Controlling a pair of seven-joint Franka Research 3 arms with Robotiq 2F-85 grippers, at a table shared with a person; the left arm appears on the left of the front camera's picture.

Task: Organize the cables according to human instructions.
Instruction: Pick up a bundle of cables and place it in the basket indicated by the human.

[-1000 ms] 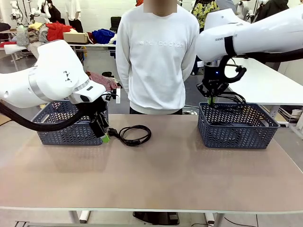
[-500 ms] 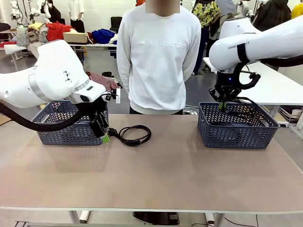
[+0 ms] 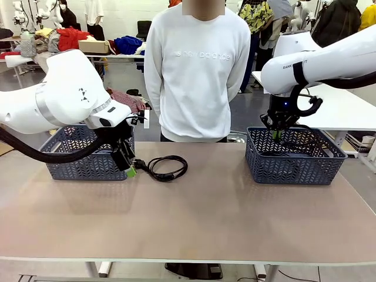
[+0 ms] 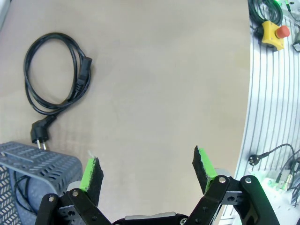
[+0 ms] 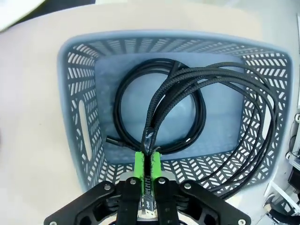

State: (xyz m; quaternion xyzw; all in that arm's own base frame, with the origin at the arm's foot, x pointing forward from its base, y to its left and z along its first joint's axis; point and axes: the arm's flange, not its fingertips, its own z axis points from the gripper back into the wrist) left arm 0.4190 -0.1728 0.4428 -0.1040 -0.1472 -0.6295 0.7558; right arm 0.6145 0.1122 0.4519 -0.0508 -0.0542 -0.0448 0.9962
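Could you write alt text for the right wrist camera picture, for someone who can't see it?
The robot's right hand, shut on a braided black cable, holds it over a grey basket on a beige table. The cable's loops droop into the basket, where another coiled black cable already lies.

two grey mesh baskets on the desk (image 3: pixel 205 217), left basket (image 3: pixel 82 158) and right basket (image 3: pixel 294 160), well apart. between them, nearer the left one, a coiled black cable (image 3: pixel 168 168) flat on the desk. left tool (image 3: pixel 130 169) just beside that coil. right tool (image 3: pixel 275 133) low over the right basket, black cords (image 3: pixel 296 126) trailing from it into the basket. behind, a person (image 3: pixel 197 70) in a white sweatshirt.
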